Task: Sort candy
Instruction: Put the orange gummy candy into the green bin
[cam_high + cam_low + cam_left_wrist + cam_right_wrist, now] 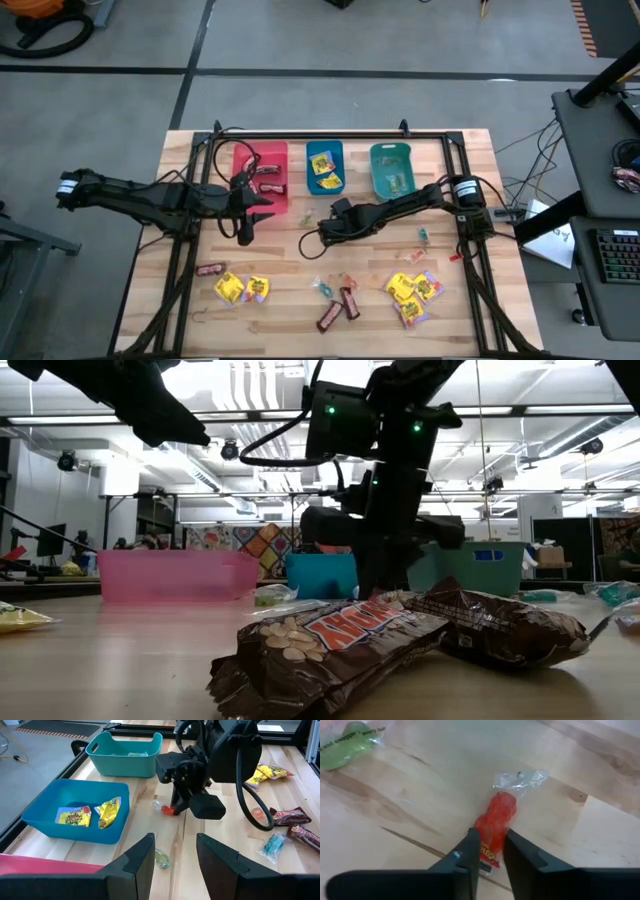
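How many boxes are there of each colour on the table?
Pink-red bin: 1
Blue bin: 1
Teal bin: 1
Total: 3

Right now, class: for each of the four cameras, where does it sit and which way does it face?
High: overhead, straight down on the table, both arms.
Low: table height, facing brown bars, arms overhead.
Left wrist: past the left claw towards the blue bin and right arm.
Right wrist: down past the right claw closing on a red candy.
Both wrist views share that candy.
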